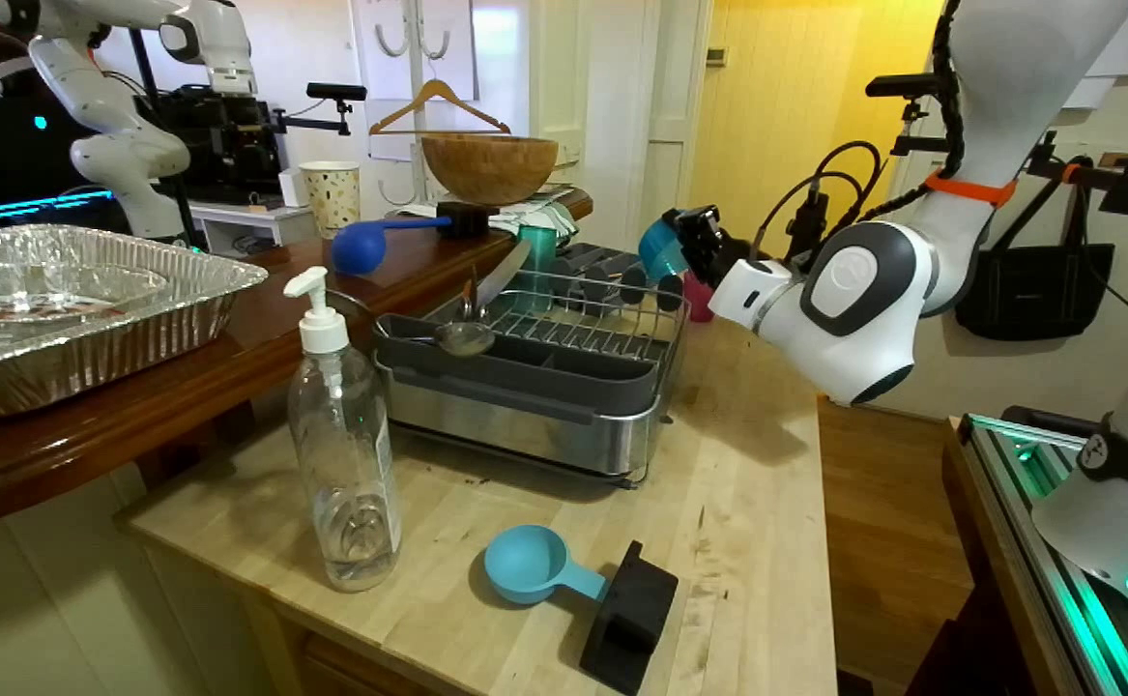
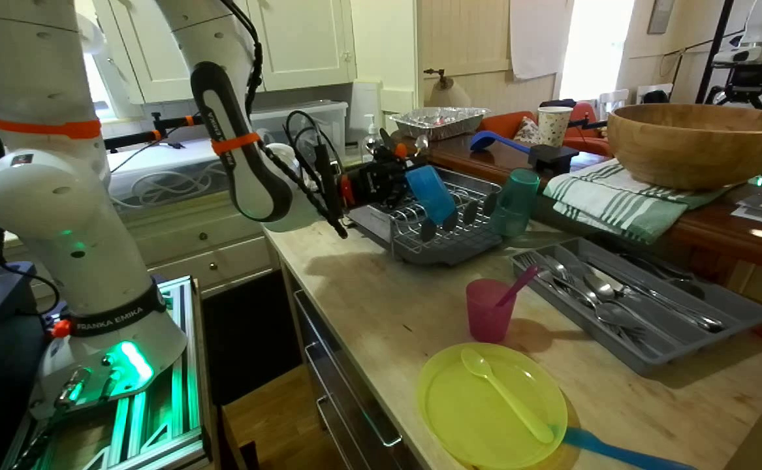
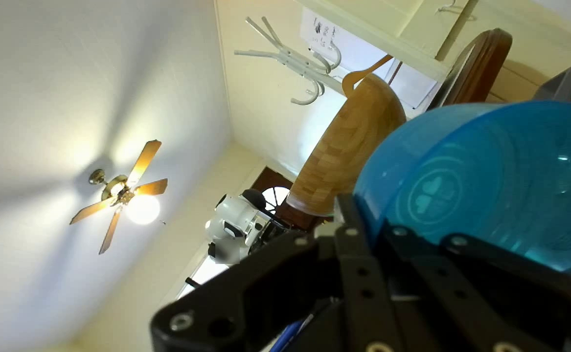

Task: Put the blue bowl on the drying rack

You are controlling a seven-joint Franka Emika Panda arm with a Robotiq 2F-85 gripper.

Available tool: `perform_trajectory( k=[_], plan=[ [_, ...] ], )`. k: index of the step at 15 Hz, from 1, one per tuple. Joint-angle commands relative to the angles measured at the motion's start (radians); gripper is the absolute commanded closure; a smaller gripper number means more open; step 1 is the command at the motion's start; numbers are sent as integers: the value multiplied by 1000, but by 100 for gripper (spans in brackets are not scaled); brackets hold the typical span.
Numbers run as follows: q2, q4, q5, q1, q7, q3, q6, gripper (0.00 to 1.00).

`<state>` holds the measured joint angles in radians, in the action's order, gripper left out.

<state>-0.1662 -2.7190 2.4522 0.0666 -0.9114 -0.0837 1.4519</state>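
The blue bowl (image 2: 431, 194), in an exterior view, is tipped well off level above or just at the near end of the drying rack (image 2: 449, 253), and whether they touch I cannot tell; in the wrist view the Robotiq gripper (image 3: 367, 220) pinches its wall at 8 o'clock. Judged in an exterior view, a good set-down would ease the bowl toward 12 o'clock, clear of the round-ended pegs (image 2: 470, 212) at 4 to 6 o'clock and the teal tumbler (image 2: 515, 201) at 3, loosening the grip only once the drying rack bears its weight.
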Motion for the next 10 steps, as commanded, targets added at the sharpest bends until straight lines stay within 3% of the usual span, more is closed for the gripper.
perform_trajectory(
  k=[1,10],
  plan=[
    [-23,-12,25,-5,-10,-3,-14,99],
    [-49,-29,38,-17,-12,6,-5,99]
  ],
)
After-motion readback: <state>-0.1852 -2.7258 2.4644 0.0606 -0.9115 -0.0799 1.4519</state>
